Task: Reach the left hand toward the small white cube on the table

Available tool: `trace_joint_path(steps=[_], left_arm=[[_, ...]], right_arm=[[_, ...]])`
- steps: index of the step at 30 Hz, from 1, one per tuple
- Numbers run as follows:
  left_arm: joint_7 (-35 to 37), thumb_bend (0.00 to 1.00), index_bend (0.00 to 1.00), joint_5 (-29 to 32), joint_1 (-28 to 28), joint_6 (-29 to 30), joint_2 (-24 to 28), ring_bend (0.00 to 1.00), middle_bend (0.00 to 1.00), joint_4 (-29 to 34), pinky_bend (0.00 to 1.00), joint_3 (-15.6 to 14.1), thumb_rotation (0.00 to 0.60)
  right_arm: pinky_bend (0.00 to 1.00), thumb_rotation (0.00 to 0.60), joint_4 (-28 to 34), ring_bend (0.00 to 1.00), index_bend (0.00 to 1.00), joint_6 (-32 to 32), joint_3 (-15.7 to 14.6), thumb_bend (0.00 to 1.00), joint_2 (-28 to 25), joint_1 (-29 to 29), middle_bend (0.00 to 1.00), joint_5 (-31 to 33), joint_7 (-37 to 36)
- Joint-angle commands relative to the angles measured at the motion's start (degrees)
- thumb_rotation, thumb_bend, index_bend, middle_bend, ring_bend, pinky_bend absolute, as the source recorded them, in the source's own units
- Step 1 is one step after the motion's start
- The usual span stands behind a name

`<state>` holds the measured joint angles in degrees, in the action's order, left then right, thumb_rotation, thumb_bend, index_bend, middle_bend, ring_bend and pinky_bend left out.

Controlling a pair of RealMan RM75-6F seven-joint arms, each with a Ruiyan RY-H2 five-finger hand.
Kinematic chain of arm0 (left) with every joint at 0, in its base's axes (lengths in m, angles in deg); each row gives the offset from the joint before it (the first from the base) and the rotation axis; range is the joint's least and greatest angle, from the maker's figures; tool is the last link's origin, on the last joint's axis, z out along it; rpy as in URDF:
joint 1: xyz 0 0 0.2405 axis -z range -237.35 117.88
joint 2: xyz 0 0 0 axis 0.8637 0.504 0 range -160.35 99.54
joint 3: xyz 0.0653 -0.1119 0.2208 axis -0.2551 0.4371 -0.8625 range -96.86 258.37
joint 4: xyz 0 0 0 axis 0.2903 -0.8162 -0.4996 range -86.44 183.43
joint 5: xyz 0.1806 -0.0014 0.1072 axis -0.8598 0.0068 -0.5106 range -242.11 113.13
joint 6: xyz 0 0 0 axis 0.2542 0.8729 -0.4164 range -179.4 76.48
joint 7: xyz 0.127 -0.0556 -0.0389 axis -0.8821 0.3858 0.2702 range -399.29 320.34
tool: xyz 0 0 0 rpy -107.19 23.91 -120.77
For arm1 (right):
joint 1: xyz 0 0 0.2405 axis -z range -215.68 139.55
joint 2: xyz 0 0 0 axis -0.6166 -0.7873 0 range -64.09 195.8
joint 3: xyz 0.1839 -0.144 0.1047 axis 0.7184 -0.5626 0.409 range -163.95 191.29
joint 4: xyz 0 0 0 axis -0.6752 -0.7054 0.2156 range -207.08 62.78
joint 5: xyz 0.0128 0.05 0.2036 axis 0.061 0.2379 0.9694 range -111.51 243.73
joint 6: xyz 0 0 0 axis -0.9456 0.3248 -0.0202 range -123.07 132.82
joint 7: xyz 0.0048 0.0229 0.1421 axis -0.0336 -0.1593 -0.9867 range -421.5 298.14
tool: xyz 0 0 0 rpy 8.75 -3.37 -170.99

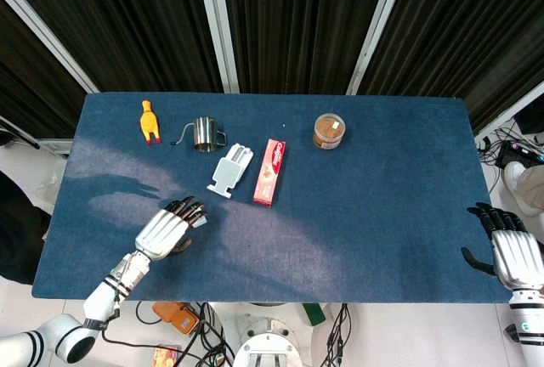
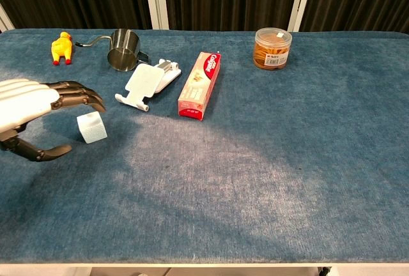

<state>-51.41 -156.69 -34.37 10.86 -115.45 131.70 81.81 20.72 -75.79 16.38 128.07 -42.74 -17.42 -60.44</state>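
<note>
Left robot hand (image 2: pixel 29 113) open over the small white cube (image 2: pixel 91 126), fingers spread, not gripping, right robot hand (image 1: pixel 510 252) open at blue surface (image 1: pixel 382 206) edge.

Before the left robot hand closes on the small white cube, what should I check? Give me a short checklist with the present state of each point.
1. Left robot hand open, fingers apart: ok.
2. Fingers over the small white cube, thumb below: ok.
3. Cube already touched or gripped: cannot tell; chest view suggests not yet.
4. Cube stands free of the white phone stand: ok.
5. Right robot hand at the table edge, out of the way: ok.
</note>
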Motion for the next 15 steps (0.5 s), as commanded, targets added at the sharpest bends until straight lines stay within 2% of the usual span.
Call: trace_joint_path(steps=[1, 11, 15], left_arm=[[0.1, 0.33, 0.19, 0.4, 1.3, -1.0, -0.6, 0.09, 0.14, -0.8, 0.23, 0.6, 0.6], [0.4, 0.33, 0.19, 2.6, 4.5, -4.2, -1.2, 0.1, 0.14, -3.7, 0.23, 1.4, 0.6], [0.5, 0.33, 0.23, 3.2, 5.6, -5.4, -1.2, 0.1, 0.14, -4.9, 0.23, 1.3, 0.6]], right_arm=[[0.21, 0.6, 0.0, 0.24, 0.28, 0.1, 0.0, 0.39, 0.0, 0.0, 0.22, 0.0, 0.0], [0.21, 0.6, 0.0, 0.24, 0.28, 0.3, 0.1, 0.39, 0.0, -0.2, 0.22, 0.3, 0.0], [0.21, 0.6, 0.1, 0.24, 0.28, 0.3, 0.1, 0.39, 0.0, -0.2, 0.22, 0.2, 0.2]])
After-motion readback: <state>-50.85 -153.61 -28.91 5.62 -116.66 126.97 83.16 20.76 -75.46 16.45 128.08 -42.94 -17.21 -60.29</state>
